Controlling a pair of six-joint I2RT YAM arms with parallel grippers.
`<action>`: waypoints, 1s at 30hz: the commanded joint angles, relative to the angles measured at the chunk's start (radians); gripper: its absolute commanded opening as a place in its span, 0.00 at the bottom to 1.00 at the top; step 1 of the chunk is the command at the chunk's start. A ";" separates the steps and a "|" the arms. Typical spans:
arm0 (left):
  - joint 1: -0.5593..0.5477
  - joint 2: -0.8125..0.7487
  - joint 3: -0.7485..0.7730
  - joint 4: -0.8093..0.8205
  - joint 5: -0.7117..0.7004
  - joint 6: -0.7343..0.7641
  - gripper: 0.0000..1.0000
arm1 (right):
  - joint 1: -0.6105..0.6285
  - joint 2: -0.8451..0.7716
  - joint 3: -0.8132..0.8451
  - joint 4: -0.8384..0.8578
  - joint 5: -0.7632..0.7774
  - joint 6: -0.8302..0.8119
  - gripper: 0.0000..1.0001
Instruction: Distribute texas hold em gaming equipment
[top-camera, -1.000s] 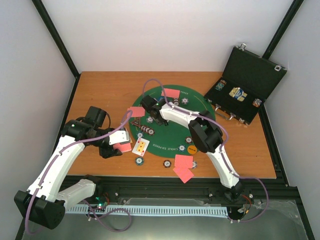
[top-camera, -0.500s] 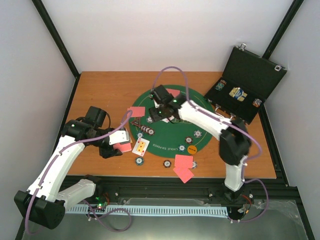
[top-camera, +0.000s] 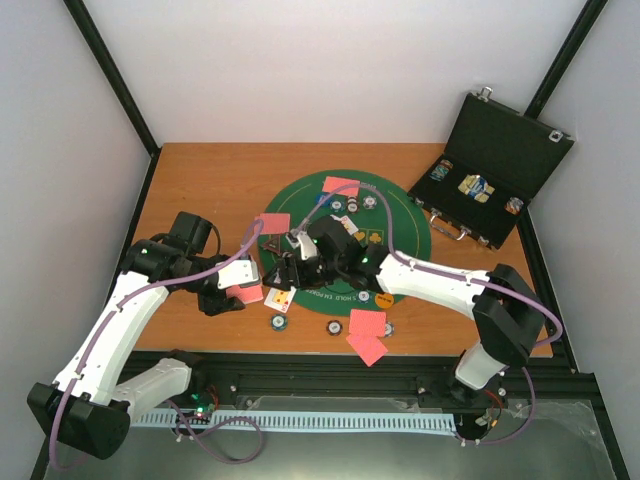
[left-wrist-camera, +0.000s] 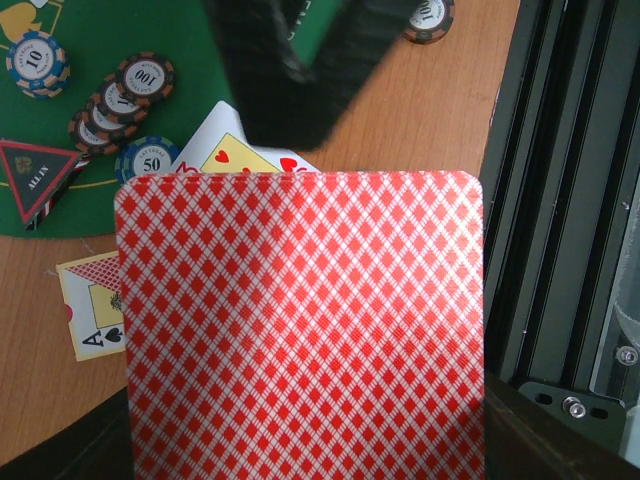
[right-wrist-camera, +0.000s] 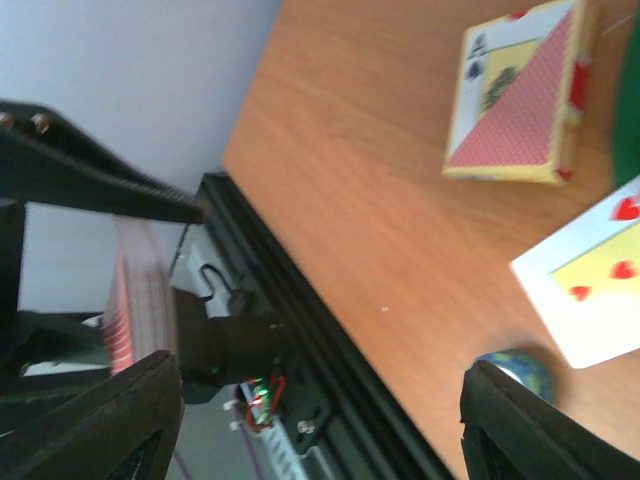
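The dealing looks well under way but not finished, I'd say. The left tool (top-camera: 232, 292) is pressed together on a packet of red-backed cards (left-wrist-camera: 300, 330), held just off the near-left rim of the green mat (top-camera: 400, 215), so there is stock left to hand out. The right tool (top-camera: 284, 270) has its fingers spread with nothing between them. It hangs at that same rim, close to the packet, and my guess is that it means to take the next card.

Already out are a single card (top-camera: 341, 185) on the mat's far rim, a single card (top-camera: 273, 222) at its left rim, a near pair (top-camera: 367, 322) just off its near rim, and a face-up heart card (left-wrist-camera: 235, 150) at the near-left rim. Striped chips (left-wrist-camera: 125, 100) sit in a short row on the mat's left part, and a loose chip (top-camera: 279, 322) lies off its near rim. More chips seem to wait in the open black case (top-camera: 505, 140) to the right of the mat.

As for room, the near pair lies close to the table's near edge and the black rail (left-wrist-camera: 550, 200). The two tools are crowded together, and the right arm stretches low across the mat's near half, above chips. The bare table (top-camera: 200, 180) to the left of the mat and beyond it gives plenty of space.
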 joint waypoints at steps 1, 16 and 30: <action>0.000 -0.008 0.046 0.002 0.026 -0.004 0.52 | 0.033 -0.004 -0.046 0.228 -0.087 0.127 0.76; 0.000 -0.010 0.039 0.008 0.028 -0.007 0.52 | 0.066 0.017 -0.103 0.443 -0.155 0.231 0.77; 0.001 -0.014 0.047 -0.001 0.022 -0.003 0.52 | 0.115 0.188 0.012 0.531 -0.169 0.294 0.76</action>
